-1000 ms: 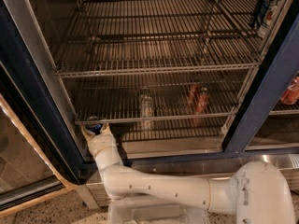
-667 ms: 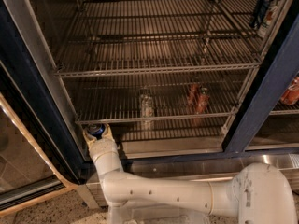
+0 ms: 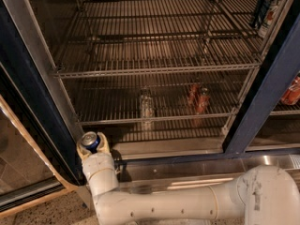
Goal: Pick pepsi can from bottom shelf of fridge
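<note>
The fridge (image 3: 262, 102) has a dark blue frame, wire racks and a steel base panel. My gripper (image 3: 91, 143) is at the lower left, in front of the fridge's left post and below the front rail of the bottom shelf (image 3: 154, 118). It is shut on the pepsi can (image 3: 90, 140), a small dark blue can with a silver top, held upright between the cream fingers (image 3: 103, 143). The can is outside the shelf, clear of the rods.
A silvery bottle-like container (image 3: 146, 106) and two red cans (image 3: 198, 99) stand on the bottom shelf. A wider wire rack (image 3: 159, 55) sits above with cans (image 3: 265, 6) at its far right. The glass door (image 3: 23, 139) stands open at left. The steel base panel (image 3: 187, 168) runs below.
My gripper has drawn back with the pepsi can in it, away from the bottom shelf's front rail. The things on the shelf have not moved.
</note>
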`<state>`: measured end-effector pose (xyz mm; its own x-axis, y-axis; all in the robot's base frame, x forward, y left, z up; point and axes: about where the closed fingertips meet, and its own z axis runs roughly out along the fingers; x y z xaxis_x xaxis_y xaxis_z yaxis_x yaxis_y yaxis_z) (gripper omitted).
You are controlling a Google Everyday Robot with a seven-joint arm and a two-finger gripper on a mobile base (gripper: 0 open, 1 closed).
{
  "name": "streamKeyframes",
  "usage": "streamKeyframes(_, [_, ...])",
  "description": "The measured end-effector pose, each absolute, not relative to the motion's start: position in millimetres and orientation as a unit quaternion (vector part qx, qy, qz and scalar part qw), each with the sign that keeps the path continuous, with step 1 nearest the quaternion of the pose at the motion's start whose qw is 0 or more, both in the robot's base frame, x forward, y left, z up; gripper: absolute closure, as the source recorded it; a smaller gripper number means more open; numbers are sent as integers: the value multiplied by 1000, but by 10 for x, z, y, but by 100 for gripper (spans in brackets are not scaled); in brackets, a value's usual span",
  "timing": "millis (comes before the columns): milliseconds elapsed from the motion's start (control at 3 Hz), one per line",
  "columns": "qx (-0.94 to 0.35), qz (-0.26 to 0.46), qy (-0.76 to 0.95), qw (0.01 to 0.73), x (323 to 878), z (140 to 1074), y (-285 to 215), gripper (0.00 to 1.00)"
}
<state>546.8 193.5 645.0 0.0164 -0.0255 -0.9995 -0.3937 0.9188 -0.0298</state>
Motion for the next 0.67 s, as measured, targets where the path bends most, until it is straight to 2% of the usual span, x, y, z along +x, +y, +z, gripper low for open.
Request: streamKeyframes(667, [-164,116,684,701,4851,6756,1873,100])
